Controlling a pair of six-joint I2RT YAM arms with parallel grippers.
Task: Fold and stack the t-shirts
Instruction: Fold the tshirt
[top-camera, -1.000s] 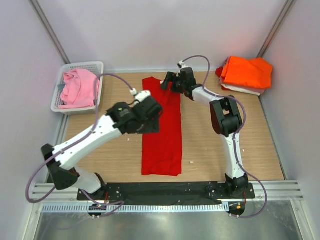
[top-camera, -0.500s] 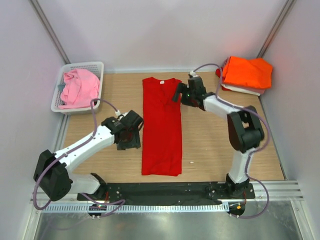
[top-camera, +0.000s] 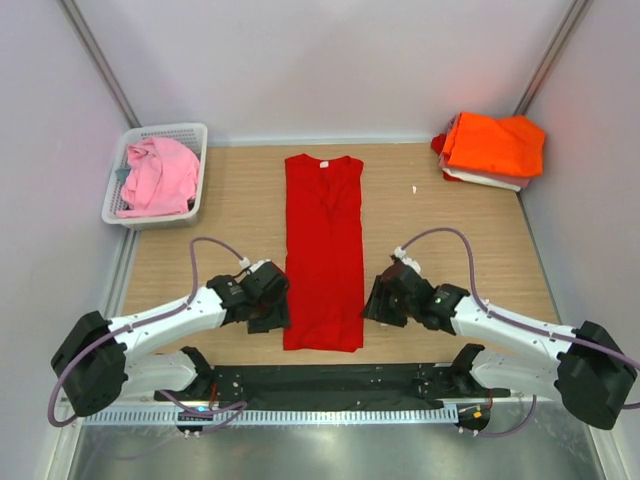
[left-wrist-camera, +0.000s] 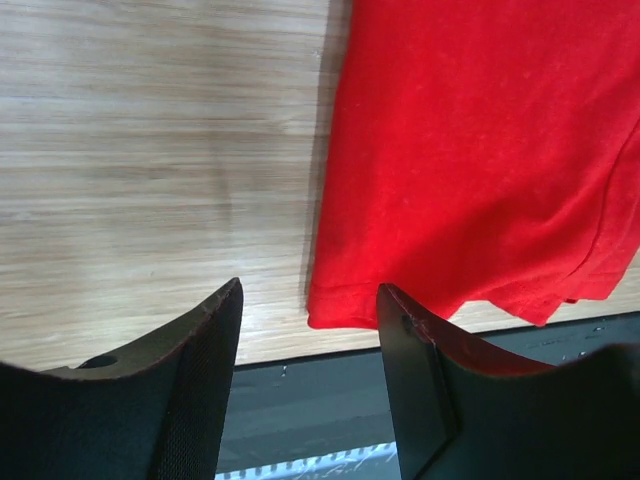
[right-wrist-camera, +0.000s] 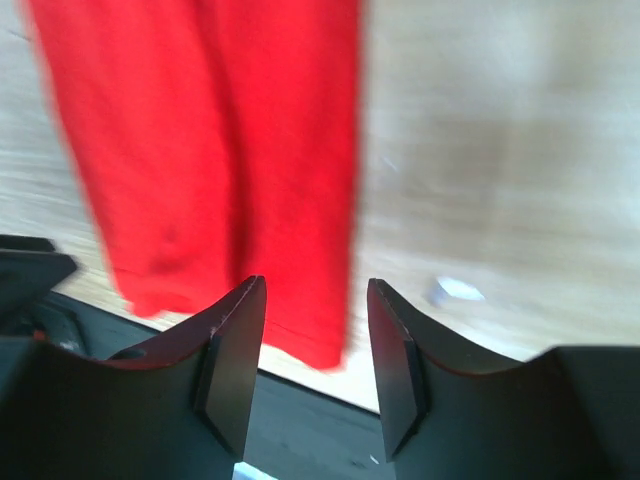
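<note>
— Where is the red t-shirt (top-camera: 323, 250) lying?

— It is lying in the middle of the top view on the wooden table (top-camera: 450, 235). It is folded into a long narrow strip running from the upper centre down to the lower centre, with the collar at the upper end.

— And what are the grippers doing?

— The left gripper (top-camera: 278, 318) is sitting just beside the strip's lower left corner, and the right gripper (top-camera: 375, 305) just beside its lower right corner. Both are standing with their jaws parted partway and are gripping nothing. In the left wrist view, one hem corner is showing in the gap between the fingers (left-wrist-camera: 205, 370), lying flat on the wood. The right wrist view is coming out blurred, but the other hem corner is showing between those fingers (right-wrist-camera: 235, 350) too, lying loose.

— Are the other shirts showing?

— The pink t-shirt (top-camera: 155, 175) is sitting bunched in the white basket (top-camera: 165, 131) at the upper left. The orange t-shirt (top-camera: 495, 143) is resting folded on a white t-shirt (top-camera: 490, 182) at the upper right, well apart from both arms.
</note>
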